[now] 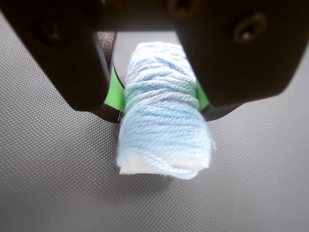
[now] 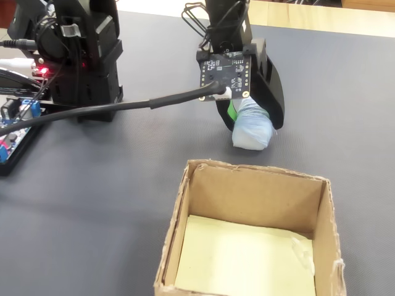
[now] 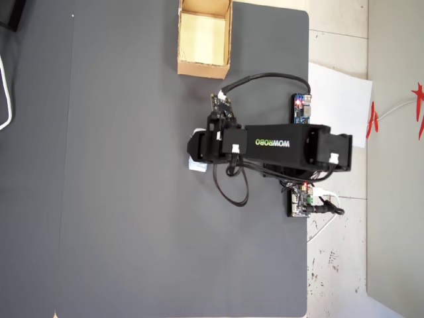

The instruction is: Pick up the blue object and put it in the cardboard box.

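The blue object (image 1: 161, 111) is a pale blue roll of wound yarn. It lies between my black jaws with their green pads pressed on both of its sides. My gripper (image 1: 159, 99) is shut on it. In the fixed view the roll (image 2: 252, 131) rests on or just above the dark mat under the gripper (image 2: 244, 120), a short way behind the cardboard box (image 2: 197, 185). From overhead only a pale end of the roll (image 3: 196, 165) shows beside the gripper (image 3: 199, 149), and the tan box (image 3: 204, 68) stands at the mat's far edge.
A dark grey mat (image 3: 132, 199) covers the table. The arm's black base and circuit boards (image 2: 74, 55) stand at the left of the fixed view, with a thick black cable (image 2: 111, 108) running across. A white paper sheet (image 3: 341, 99) lies off the mat.
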Motion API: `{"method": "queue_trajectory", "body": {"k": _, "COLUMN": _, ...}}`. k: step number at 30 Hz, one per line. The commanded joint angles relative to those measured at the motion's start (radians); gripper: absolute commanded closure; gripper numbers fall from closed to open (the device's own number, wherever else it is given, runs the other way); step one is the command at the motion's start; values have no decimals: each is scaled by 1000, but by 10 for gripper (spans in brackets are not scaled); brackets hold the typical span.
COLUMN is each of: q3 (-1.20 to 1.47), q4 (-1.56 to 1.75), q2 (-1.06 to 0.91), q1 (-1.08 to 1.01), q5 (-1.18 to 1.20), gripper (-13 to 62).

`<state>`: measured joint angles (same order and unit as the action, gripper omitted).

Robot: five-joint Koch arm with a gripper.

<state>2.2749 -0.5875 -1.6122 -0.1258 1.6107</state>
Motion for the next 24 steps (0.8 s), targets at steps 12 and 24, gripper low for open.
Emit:
{"method": "queue_trajectory", "body": {"k": 12, "q3": 31, "q4": 472, "q2": -163, "q1": -133, "q5": -18, "gripper": 294}}
{"method": "queue_trajectory", "body": {"k": 24, "q3": -3, "q4": 509, "q2": -357, "q1": -377, "q5": -40, "gripper": 294}}
